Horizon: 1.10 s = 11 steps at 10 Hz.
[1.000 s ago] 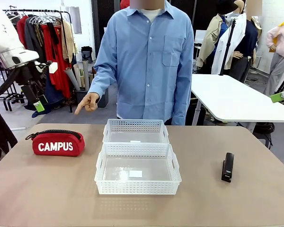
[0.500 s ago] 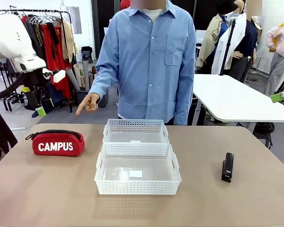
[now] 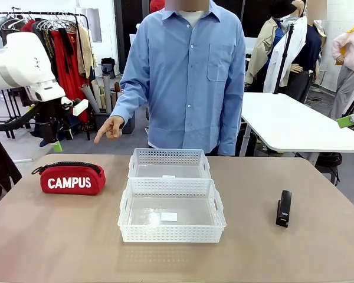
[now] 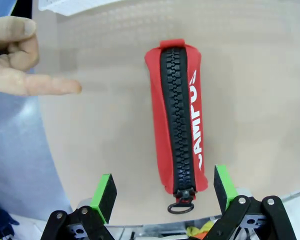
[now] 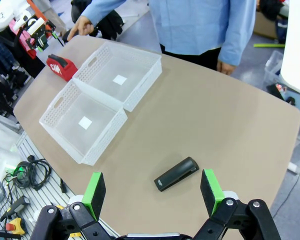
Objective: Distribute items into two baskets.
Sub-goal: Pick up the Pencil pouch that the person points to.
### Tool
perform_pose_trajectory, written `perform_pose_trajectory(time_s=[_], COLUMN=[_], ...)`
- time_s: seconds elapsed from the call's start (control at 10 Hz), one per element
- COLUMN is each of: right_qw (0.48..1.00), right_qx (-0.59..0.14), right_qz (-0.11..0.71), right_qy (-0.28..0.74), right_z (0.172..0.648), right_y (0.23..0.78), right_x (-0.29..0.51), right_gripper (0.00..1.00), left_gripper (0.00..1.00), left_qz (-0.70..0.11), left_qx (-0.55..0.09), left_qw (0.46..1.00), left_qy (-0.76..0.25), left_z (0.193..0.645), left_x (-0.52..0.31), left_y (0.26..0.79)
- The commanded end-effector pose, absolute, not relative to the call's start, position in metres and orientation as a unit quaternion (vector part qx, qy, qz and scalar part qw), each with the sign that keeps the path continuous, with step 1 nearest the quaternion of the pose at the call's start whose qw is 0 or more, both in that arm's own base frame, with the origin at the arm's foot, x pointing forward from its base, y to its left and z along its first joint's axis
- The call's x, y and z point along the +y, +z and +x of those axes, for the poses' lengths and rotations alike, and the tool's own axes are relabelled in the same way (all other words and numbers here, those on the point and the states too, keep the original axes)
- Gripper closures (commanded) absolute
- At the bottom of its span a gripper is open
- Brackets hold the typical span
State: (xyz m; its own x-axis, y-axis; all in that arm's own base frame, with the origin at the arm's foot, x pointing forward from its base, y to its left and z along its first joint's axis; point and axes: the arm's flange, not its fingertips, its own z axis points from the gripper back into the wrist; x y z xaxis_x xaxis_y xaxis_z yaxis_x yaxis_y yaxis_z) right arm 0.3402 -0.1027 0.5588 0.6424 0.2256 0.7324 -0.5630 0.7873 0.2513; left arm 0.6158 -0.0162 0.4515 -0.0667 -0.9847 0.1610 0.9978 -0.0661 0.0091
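Observation:
The red "CAMPUS" pouch (image 3: 72, 178) lies at the table's left, zip up. My left gripper (image 3: 55, 139) hangs open high above and behind it. In the left wrist view the pouch (image 4: 177, 125) runs lengthwise between the green pads (image 4: 104, 195), well below my left gripper (image 4: 164, 192). The black stapler (image 3: 284, 207) lies at the table's right. My right gripper (image 5: 152, 191) is open high up, well to the right of the stapler (image 5: 176, 173). Two white baskets stand mid-table, the narrower one (image 3: 168, 152) behind the wider one (image 3: 171, 233). Both hold only a small label.
A person in a blue shirt stands at the far side. Their hand (image 3: 109, 128) points a finger down toward the pouch, and this hand (image 4: 20, 65) comes in at the left wrist view's left. The table (image 3: 59, 236) is bare around the baskets. A white table (image 3: 295, 127) stands behind, right.
My left arm has swung right and down, bringing its gripper over the pouch. The person's pointing hand, pouch, baskets and stapler have stayed put.

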Motion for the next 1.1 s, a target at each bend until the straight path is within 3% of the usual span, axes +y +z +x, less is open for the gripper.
perform_pose_trajectory(time_s=[0.0, 0.4, 1.0], right_qw=[0.868, 0.868, 0.868], right_qx=[-0.365, -0.365, -0.365], right_qz=[0.246, 0.246, 0.246], right_qy=[0.230, 0.230, 0.230], right_z=[0.341, 0.341, 0.341], right_y=[0.560, 0.560, 0.560], right_x=[-0.103, -0.103, -0.103], right_gripper=[0.00, 0.00, 0.00], left_gripper=[0.00, 0.00, 0.00], left_qz=[-0.059, -0.099, -0.120], left_qx=[-0.041, -0.008, -0.030], left_qw=[0.674, 0.673, 0.672], left_qy=[-0.735, -0.733, -0.730], left_z=[0.614, 0.608, 0.607], left_x=[-0.009, -0.010, -0.011], left_y=[0.434, 0.401, 0.364])
